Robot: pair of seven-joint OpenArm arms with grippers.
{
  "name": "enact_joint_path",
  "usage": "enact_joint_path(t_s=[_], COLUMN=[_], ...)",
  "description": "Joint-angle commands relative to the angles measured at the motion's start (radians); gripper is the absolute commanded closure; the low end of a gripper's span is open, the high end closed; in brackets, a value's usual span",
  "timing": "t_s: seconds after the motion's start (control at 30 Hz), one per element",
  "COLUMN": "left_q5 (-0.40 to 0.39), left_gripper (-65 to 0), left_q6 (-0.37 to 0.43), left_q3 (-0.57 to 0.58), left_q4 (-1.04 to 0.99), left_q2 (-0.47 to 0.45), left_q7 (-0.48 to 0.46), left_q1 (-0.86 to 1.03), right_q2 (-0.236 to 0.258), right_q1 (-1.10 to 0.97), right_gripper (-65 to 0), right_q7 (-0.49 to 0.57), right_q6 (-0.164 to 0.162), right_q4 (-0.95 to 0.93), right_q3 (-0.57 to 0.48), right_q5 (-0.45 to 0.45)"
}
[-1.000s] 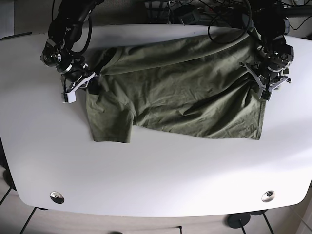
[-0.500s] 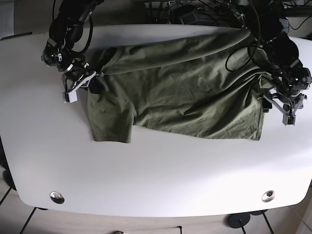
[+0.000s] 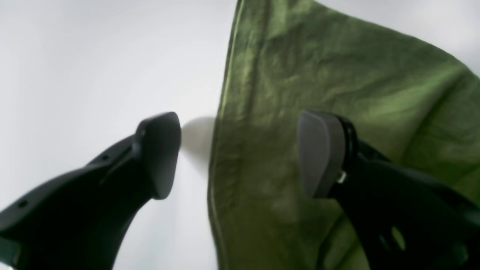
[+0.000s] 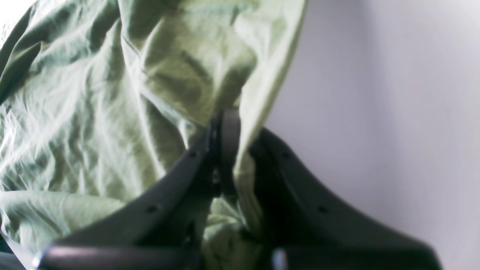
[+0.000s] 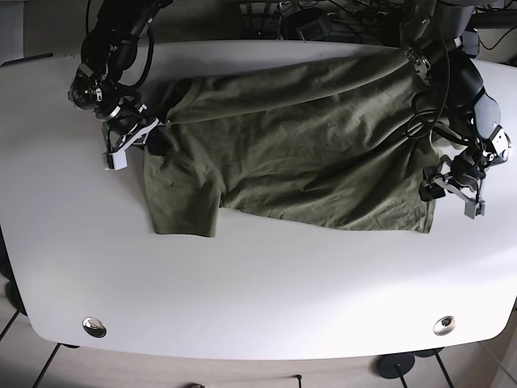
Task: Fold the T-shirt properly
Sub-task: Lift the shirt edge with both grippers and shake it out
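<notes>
An olive-green T-shirt (image 5: 307, 153) lies spread and wrinkled on the white table (image 5: 258, 283), one sleeve toward the front left. My right gripper (image 5: 153, 133) is at the shirt's left edge, above the sleeve. In the right wrist view it (image 4: 234, 150) is shut on a fold of the shirt (image 4: 93, 112). My left gripper (image 5: 448, 190) is at the shirt's right hem near the front corner. In the left wrist view it (image 3: 240, 153) is open, with the shirt's edge (image 3: 337, 75) running between the fingers (image 3: 159, 153).
Cables and equipment (image 5: 323, 20) crowd the table's back edge. Two metal discs (image 5: 94, 326) (image 5: 443, 325) sit near the front corners. Bare white table lies in front of the shirt and to both sides.
My left gripper has moved from the shirt's upper right side down along the right hem toward the front corner. The right gripper has stayed at the left edge.
</notes>
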Motion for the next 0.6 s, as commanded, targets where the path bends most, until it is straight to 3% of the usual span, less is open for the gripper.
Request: enact_joint_path(t_s=[0.03,0.1,0.13,0.17,0.2,0.23,0.27,0.4,0.43,0.6], left_q5=[-0.038,-0.077,-0.081,-0.066,-0.046,-0.035,-0.031,-0.032,-0.029,-0.034], left_gripper=[-45.7,-42.9,-37.2,-28.5,-14.0,-4.4,0.0,0.0,0.0,0.0], left_q6=[-0.002,0.002,0.005,0.008,0.031,0.059,0.071,0.016,0.002,-0.005], left_q3=[0.055,0.118,0.143,0.153,0.144,0.133,0.132,0.147,0.146,0.144], left_q4=[-0.002,-0.002,-0.002,-0.002,-0.002,-0.001,0.005,0.157,0.237,0.662], left_q2=[0.000,0.009,0.018,0.021,0.026,0.035,0.038,0.029,0.030,0.032], left_q7=[0.017,0.017,0.013,0.011,0.009,0.009,0.009,0.025,0.052,0.210], left_q1=[-0.010,0.009,0.012,0.012,0.010,0.010,0.012,0.021,0.029,0.107], right_q2=[0.009,0.009,0.009,0.009,0.009,0.009,0.009,0.009,0.009,0.009], right_q1=[0.005,0.005,0.005,0.005,0.005,0.005,0.004,0.001,-0.001,-0.058], right_gripper=[-2.9,-2.9,-2.9,-2.9,-2.9,-2.9,-2.9,-2.7,-2.7,-2.7], right_q7=[-0.013,-0.013,-0.013,-0.013,-0.013,-0.013,-0.013,-0.013,-0.015,-0.047], right_q6=[-0.002,-0.002,-0.002,-0.002,-0.002,-0.002,-0.002,0.006,0.020,0.020], right_q4=[0.009,0.009,0.010,0.010,0.010,0.012,0.012,0.017,0.033,0.242], right_q3=[0.001,0.001,0.001,0.001,0.002,0.002,0.002,-0.002,-0.002,-0.001], right_q5=[-0.013,-0.013,-0.013,-0.013,-0.013,-0.013,-0.010,-0.007,-0.007,-0.008])
